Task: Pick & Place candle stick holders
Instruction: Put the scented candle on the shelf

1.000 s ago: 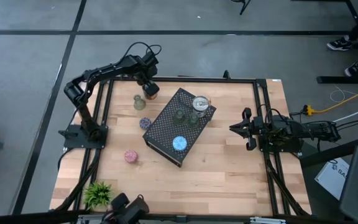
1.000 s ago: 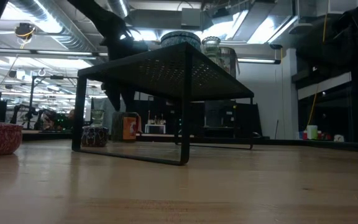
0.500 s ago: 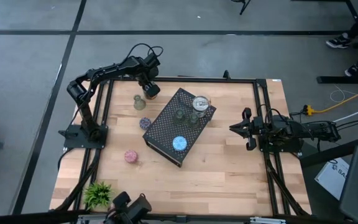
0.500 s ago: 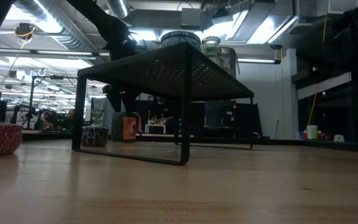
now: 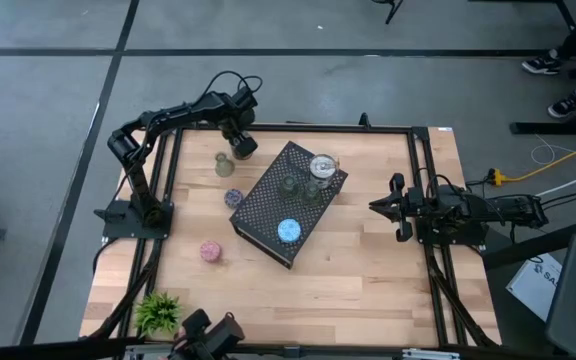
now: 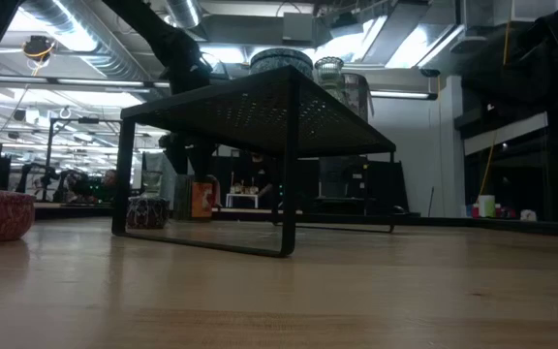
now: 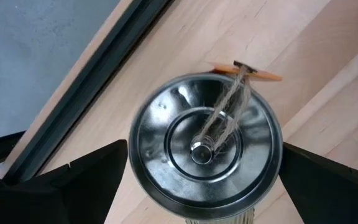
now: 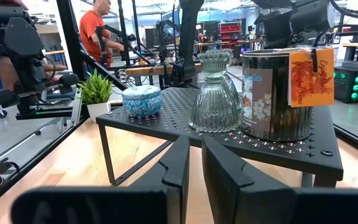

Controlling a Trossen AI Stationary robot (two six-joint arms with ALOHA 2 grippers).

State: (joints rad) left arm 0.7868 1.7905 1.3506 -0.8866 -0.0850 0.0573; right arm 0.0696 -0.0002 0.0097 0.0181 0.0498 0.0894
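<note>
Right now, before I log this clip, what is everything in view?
silver cans: two, silver; one on the rack, one on the table between the left fingers
green glass holders: three, olive; two on the rack, one on the table
blue round: one, on the rack
purple round: one, on the table beside the rack
pink round: one, on the table
black rack: one, perforated, mid-table
plant: one, green, table corner
table: one, wood
person: one, orange shirt, room behind
left gripper: open, around a can
right gripper: shut, waiting right of the rack
</note>
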